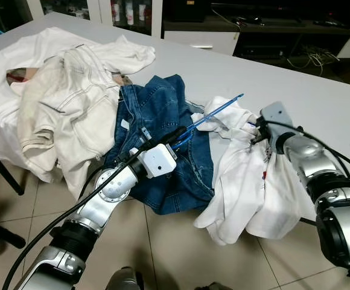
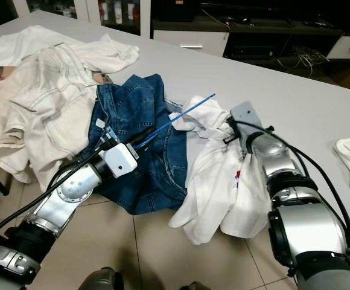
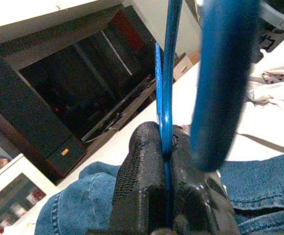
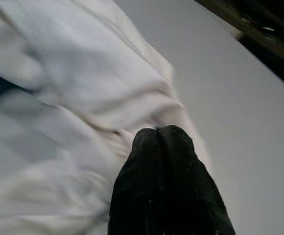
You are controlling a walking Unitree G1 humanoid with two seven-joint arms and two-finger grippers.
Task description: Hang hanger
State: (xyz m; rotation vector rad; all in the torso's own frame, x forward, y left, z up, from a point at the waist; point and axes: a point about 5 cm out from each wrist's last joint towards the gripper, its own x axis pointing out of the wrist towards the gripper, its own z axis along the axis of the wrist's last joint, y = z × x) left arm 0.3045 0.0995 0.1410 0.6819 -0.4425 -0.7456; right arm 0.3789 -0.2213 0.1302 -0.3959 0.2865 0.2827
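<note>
A: Left arm pose? 
B: Reaches up from the lower left of the frame, elbow bent. Left gripper sits over the jeans at frame centre, fingers clenched on a thin bar of the blue hanger.

A: Hanger position? 
B: Slants up and right from the fingers to the white shirt, one end poking free above the cloth.

A: Right arm? 
B: Enters from the lower right, forearm angled up-left. Right gripper is pressed into the white shirt, fingers closed together; whether cloth is pinched between them, cannot tell.

A: Counts? 
B: One hanger. One pair of jeans. One white shirt draped over the counter edge. One cream garment at upper left, on white cloth.
</note>
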